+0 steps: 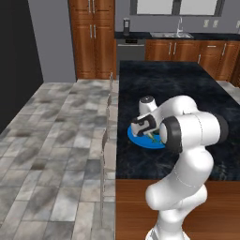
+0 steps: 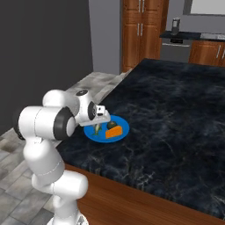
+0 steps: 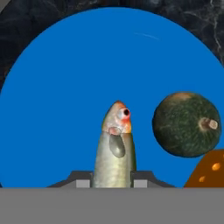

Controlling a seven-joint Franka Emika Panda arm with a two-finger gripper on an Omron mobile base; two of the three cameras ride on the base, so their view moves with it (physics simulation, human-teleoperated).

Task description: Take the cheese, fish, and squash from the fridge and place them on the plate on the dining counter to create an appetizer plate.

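One slim olive-green fish point(image 3: 114, 148) is pinched in the tool point(image 3: 113, 178) over the round blue plate point(image 3: 57, 109). It looks light and slippery; mid-body suits gripping. Dark round squash point(image 3: 186, 124) and orange cheese wedge point(image 3: 209, 171) lie beside it.

The dining counter point(image 2: 176, 110) carries the plate point(image 2: 121, 131) near its edge.

Bright blue plate point(image 3: 65, 87), silvery-olive fish point(image 3: 114, 153) (orange-red head), dark green mottled squash point(image 3: 186, 124) beside the fingertips, orange cheese point(image 3: 210, 173), black white-flecked dining counter point(image 2: 176, 110)
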